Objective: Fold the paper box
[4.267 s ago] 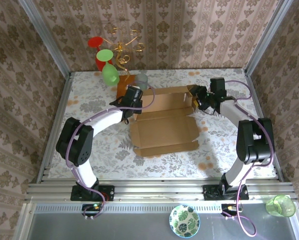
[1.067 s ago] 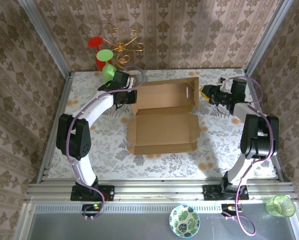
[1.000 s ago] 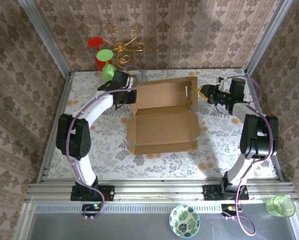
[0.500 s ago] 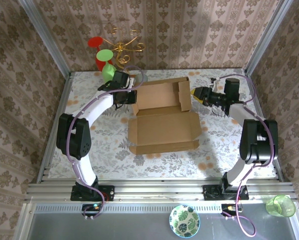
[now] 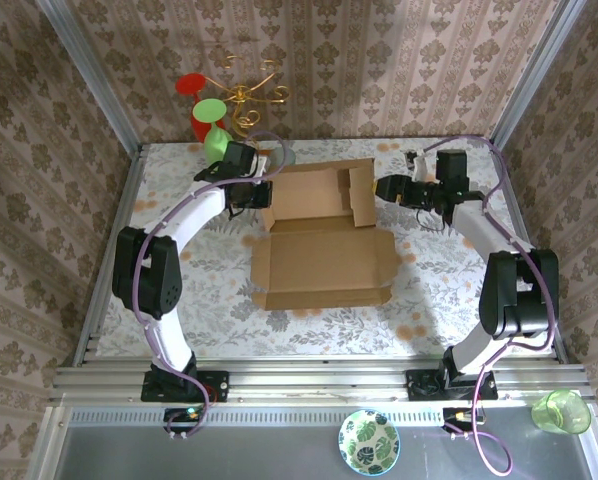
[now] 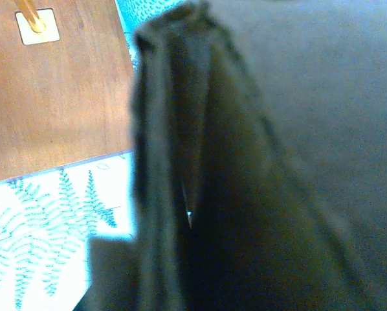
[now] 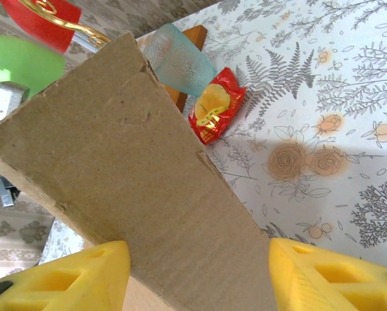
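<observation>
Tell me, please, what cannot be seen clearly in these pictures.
1. Left wrist view: the paper box, dark and blurred against the lens, hides the fingers of the left hand; open or shut cannot be told.
2. Right wrist view: the bottom edge cuts off the fingers of the right hand; contact with the box is unclear.

We saw the paper box as one dark blur; the edge cut off the right gripper.
</observation>
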Controlling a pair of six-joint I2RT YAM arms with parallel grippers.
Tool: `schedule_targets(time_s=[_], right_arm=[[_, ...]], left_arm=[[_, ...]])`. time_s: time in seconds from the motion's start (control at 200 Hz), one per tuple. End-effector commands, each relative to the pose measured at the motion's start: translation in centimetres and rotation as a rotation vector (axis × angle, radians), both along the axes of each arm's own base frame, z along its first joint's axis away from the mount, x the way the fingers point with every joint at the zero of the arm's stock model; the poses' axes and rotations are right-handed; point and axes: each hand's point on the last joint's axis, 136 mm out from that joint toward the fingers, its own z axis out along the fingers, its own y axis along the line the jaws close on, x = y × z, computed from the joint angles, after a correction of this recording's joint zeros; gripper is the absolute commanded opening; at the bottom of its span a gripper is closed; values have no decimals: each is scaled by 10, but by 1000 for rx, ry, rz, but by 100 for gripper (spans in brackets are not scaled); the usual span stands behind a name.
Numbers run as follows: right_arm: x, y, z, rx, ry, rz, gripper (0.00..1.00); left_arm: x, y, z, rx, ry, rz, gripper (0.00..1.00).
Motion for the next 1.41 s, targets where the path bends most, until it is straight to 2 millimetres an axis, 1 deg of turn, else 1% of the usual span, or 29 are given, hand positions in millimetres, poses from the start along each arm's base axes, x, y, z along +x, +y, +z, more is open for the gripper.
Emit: schedule_targets(time_s=[0.0,0.135,0.24,0.295,0.58,0.695,0.795,0.96,1.105,1.235,1.4], right_arm=[[-4,2,15,-54,-56,15,60],[-6,8,16,-54,-63,38,62],[-10,17,16,-45,-60,77,62],[-13,21,19,-30,-64,94,63],[-26,30,31,26,-68,154,64],[-30,33,30,49,-57,175,65],[-33,37,34,92,-54,189,66],[-35,39,47,118,-70,200,67],[-38,38,45,115,-66,200,68],[-38,33,46,119,-68,182,70],[-37,33,43,121,-62,183,71]], left_arm=[[0,-10,9,-13,-8,-49,0],[-1,-9,6,-8,-1,-48,0],[-2,-9,3,-5,6,-51,0],[-1,-8,3,-2,6,-52,0],[-1,-9,0,7,16,-62,0],[-1,-9,-1,12,19,-66,0],[-1,-8,-1,17,22,-71,0],[-1,-7,-4,25,29,-75,0],[0,-7,-5,26,31,-74,0],[0,-7,-5,27,32,-75,0],[1,-8,-5,24,32,-77,0]])
